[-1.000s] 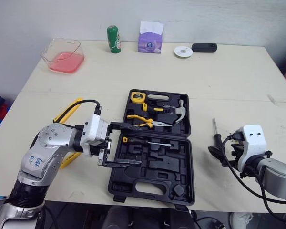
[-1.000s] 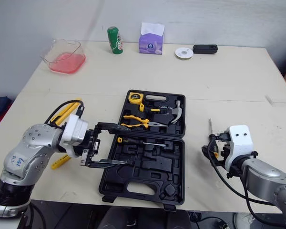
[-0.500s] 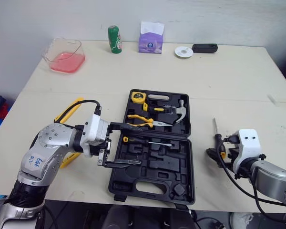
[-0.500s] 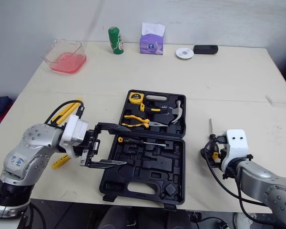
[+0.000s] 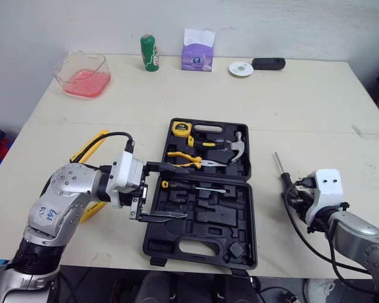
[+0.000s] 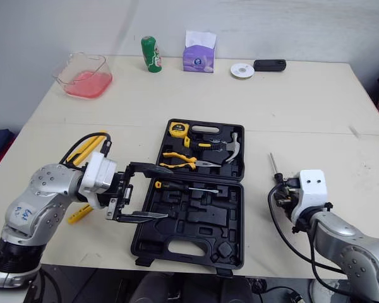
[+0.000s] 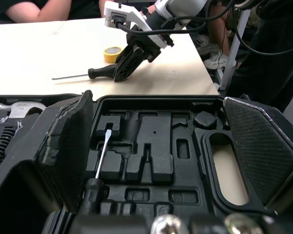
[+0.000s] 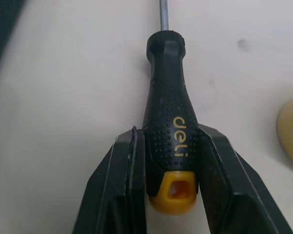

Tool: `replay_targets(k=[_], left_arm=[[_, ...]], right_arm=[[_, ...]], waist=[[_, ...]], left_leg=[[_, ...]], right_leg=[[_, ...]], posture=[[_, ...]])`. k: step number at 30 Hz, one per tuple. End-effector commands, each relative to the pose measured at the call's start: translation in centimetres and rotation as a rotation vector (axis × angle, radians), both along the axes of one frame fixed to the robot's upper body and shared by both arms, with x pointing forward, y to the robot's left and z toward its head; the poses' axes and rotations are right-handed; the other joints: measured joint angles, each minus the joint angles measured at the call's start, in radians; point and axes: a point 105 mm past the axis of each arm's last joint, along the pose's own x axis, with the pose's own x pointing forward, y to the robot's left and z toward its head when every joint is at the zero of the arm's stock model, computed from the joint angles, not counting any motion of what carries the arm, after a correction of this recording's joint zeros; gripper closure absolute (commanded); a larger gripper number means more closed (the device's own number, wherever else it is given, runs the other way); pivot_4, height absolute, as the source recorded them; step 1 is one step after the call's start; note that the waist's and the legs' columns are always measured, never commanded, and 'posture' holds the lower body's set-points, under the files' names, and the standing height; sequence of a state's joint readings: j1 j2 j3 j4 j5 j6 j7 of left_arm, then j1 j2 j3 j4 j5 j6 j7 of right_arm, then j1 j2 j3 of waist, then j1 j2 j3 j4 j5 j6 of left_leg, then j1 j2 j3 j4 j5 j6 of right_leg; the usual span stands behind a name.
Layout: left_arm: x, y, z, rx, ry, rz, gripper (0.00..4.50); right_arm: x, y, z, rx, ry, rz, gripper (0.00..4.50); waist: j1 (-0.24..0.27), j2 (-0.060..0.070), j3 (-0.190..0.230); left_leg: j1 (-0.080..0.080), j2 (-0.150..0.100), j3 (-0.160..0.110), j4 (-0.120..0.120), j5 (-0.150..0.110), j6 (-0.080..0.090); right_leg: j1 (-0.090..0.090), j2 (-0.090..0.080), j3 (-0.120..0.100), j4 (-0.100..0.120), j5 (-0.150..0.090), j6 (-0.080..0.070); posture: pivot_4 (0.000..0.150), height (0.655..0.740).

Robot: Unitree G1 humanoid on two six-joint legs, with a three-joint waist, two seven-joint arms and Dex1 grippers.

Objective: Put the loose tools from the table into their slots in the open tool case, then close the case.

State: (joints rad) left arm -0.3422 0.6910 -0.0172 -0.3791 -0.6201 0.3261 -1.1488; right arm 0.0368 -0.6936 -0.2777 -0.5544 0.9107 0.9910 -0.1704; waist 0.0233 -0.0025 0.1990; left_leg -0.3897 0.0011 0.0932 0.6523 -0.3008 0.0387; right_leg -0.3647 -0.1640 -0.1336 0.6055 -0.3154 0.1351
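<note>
Grip made: the right gripper (image 5: 295, 194) has closed on the handle of the screwdriver (image 8: 168, 92). The tool's shaft has swung slightly in the last half second and now points toward 11 o'clock. It lies on the table (image 5: 303, 113) at 3 o'clock of the open case (image 5: 205, 243), and the lift looks next. The left gripper (image 5: 180, 191) hangs wide open over the case's 9 o'clock edge and may crowd the free slots. A tape roll (image 7: 112, 52) sits just beside the right gripper, and a yellow tool (image 5: 88, 146) waits at 9 o'clock.

left pincer (image 5: 180, 190) spread over tool case (image 5: 240, 214); right pincer (image 5: 293, 196) holds screwdriver (image 5: 282, 173).
</note>
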Motion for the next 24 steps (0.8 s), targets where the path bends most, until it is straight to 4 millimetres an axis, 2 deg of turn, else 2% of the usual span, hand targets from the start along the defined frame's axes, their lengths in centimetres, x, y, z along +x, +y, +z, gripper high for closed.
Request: replay_targets(k=[1, 6, 10, 16, 19, 24], left_arm=[[-0.3, 0.0, 1.1, -0.034, -0.014, -0.002, 0.0], [0.1, 0.4, 1.6, -0.036, -0.024, 0.027, 0.0], [0.3, 2.1, 1.1, -0.004, -0.065, 0.085, 0.0], [0.1, 3.8, 0.1, 0.03, -0.103, 0.129, 0.0], [0.0, 4.7, -0.4, 0.057, -0.066, 0.15, 0.0], [-0.6, 5.2, -1.0, 0.114, -0.042, 0.153, 0.0]], right_arm=[[1.2, 0.3, 3.2, -0.032, -0.178, 0.054, 3.52], [1.9, 1.3, 5.4, -0.125, -0.262, 0.226, 3.52], [2.2, 4.6, 8.5, -0.267, -0.311, 0.593, 3.52], [0.5, 8.7, 9.3, -0.261, -0.222, 0.97, 3.52], [-0.5, 10.2, 8.6, -0.27, -0.14, 1.111, 3.52], [-1.4, 11.5, 7.2, -0.306, -0.028, 1.237, 3.52]], waist=[[-0.001, 0.0, 0.0], [0.0, 0.0, 0.0], [-0.012, 0.001, 0.0], [-0.013, 0.0, 0.0], [-0.014, 0.0, 0.001], [-0.012, 0.0, 0.001]], left_leg=[[-0.001, 0.0, 0.0, 0.0, 0.0, 0.0], [-0.002, -0.001, 0.002, 0.0, 0.001, 0.001], [-0.002, -0.001, 0.004, 0.001, 0.001, 0.001], [-0.003, 0.0, 0.003, 0.0, 0.001, 0.001], [-0.005, 0.0, 0.003, 0.002, 0.001, 0.001], [-0.006, 0.0, 0.002, 0.004, 0.0, 0.002]], right_leg=[[-0.001, 0.0, 0.0, 0.0, 0.0, 0.0], [-0.004, 0.0, 0.001, 0.001, 0.0, 0.0], [-0.005, 0.0, 0.003, 0.003, 0.0, 0.001], [-0.006, 0.0, 0.002, 0.001, 0.0, 0.0], [-0.006, -0.001, 0.002, 0.001, 0.001, 0.001], [-0.006, -0.002, 0.001, 0.001, 0.001, 0.001]], posture=[[0.15, 0.74], [0.15, 0.74], [0.15, 0.74], [0.15, 0.74], [0.15, 0.74], [0.15, 0.74]])
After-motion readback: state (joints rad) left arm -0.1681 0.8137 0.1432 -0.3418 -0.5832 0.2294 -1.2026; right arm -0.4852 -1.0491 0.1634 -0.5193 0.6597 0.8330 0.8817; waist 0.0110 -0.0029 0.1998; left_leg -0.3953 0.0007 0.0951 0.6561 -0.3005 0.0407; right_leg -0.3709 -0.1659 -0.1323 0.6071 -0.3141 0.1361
